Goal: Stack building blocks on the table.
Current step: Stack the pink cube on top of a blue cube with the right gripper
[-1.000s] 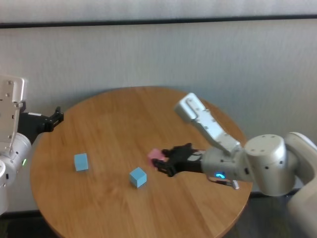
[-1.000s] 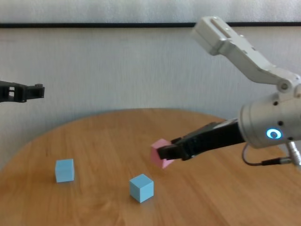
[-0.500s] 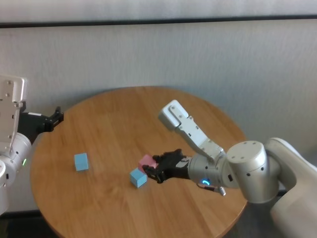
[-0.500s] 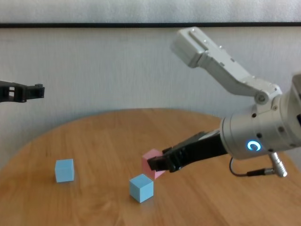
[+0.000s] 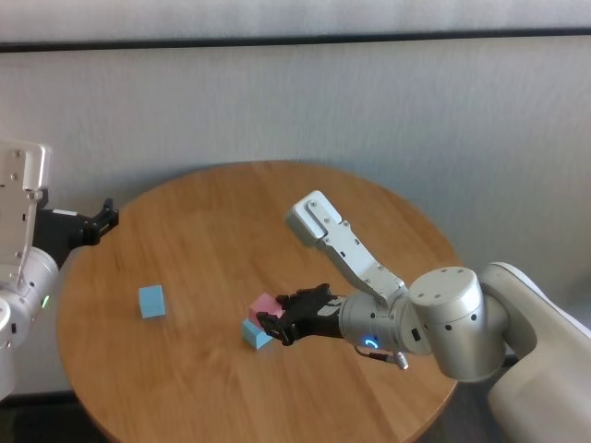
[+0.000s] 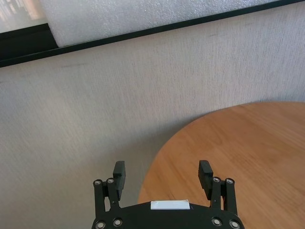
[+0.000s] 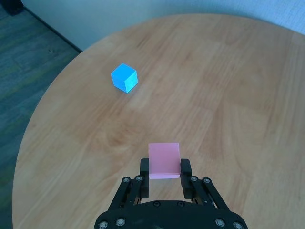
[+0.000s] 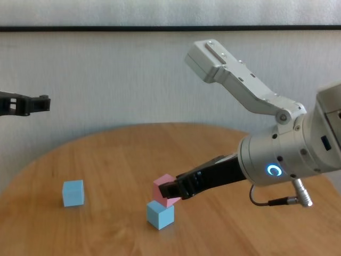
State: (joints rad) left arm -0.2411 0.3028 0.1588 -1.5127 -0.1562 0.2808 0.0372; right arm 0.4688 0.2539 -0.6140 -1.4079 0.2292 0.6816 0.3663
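Pink block (image 8: 163, 190) is clamped in the right gripper (image 8: 169, 192), held just over the near blue block (image 8: 160, 215) on the bench (image 5: 212, 231). If released off-centre, it could get tipped off. Left gripper (image 6: 163, 178) is parked open.

head: high, looking down over the whole round worktop (image 5: 203, 388) | chest: low, near the worktop's near edge, facing the wall | left wrist: beyond the worktop's rim, facing wall and worktop edge | right wrist: close above the worktop, looking down | head and chest share the worktop's middle
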